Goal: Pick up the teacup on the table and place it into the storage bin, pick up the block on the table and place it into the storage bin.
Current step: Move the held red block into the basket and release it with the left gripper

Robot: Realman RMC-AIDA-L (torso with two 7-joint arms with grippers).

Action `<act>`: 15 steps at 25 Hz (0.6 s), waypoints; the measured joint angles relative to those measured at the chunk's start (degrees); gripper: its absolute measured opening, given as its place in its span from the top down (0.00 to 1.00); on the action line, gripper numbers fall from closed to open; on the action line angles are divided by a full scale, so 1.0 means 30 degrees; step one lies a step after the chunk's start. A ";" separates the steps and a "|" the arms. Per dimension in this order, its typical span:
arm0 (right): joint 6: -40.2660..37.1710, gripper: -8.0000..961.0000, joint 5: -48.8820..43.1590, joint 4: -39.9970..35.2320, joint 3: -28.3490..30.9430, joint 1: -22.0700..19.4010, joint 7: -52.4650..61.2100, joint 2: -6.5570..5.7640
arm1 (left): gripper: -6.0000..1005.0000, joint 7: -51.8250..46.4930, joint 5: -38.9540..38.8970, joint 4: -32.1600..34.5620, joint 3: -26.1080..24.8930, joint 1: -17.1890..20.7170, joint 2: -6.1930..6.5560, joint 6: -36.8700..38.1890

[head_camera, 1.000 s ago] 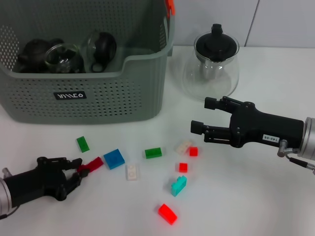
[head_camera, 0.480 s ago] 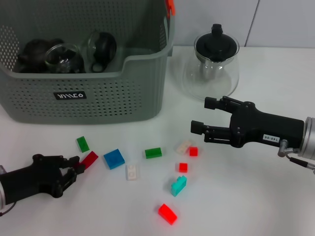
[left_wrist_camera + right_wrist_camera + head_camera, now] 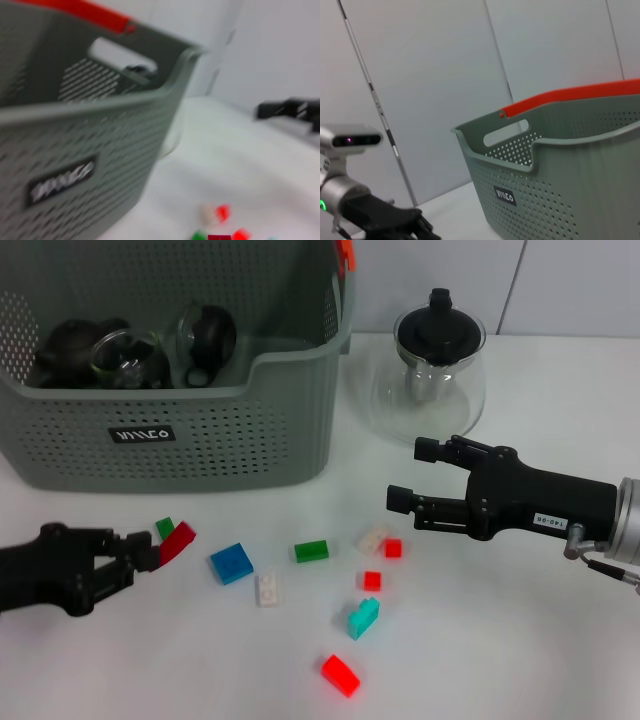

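Holding red block at left gripper, lifted off table

Left gripper (image 3: pixel 148 550) sits low on the left side, fingers clamped on the red block (image 3: pixel 178 539), which is tilted and raised off the table (image 3: pixel 520 640), just in front of the storage bin (image 3: pixel 240 430). Small green block (image 3: pixel 164 527) shows right behind it.

Bin holds dark teapots and a glass cup (image 3: pixel 128 358); its black label (image 3: pixel 143 434) faces forward.

Right gripper (image 3: pixel 402 492) hovers on the right in front of the glass teapot (image 3: pixel 432 365), jaws apart, nothing between them.

On the table: blue block (image 3: pixel 231 563), white block (image 3: pixel 267 589), green block (image 3: pixel 311 551), teal block (image 3: pixel 363 618), other red blocks (image 3: pixel 340 674).
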 joint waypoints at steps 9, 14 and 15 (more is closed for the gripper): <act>0.0060 0.02 -0.0001 0.0001 0.0001 0.0059 -0.0042 0.0094 | 0.82 -0.3946 -0.0685 0.0029 -0.2092 -0.2923 0.1593 0.5428; 0.0029 0.02 -0.0001 0.0000 -0.0001 0.0046 -0.0120 0.0103 | 0.82 -0.6833 -0.3072 0.0027 -0.2435 -0.4163 0.2339 0.5455; 0.0010 0.02 -0.0001 0.0000 0.0000 0.0048 -0.0131 0.0113 | 0.82 -0.7091 -0.3341 0.0034 -0.2500 -0.4279 0.2403 0.5436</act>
